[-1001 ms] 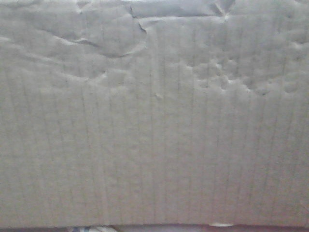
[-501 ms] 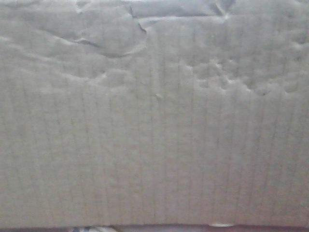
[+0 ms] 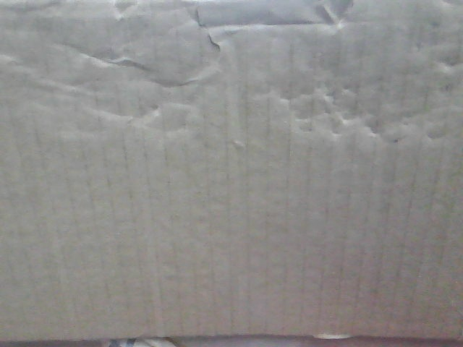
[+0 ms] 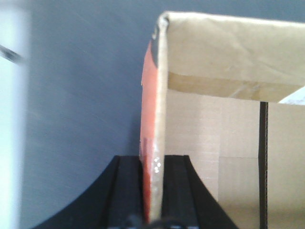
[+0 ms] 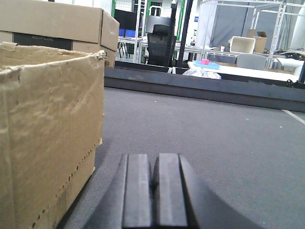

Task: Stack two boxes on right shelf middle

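- Tan cardboard box [image 4: 224, 143] rests on the grey surface [image 5: 214, 133], with the left gripper [image 4: 152, 164] clenched on its side wall.
- Right gripper [image 5: 153, 174], jaws pressed together and empty, should probably pinch the nearest wall so the box lifts level.

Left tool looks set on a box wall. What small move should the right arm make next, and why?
Probably open the right tool and ease it toward the box. It hovers shut and empty above the grey tabletop beside that box, while the left tool clamps a box wall, so one side seems ungripped.
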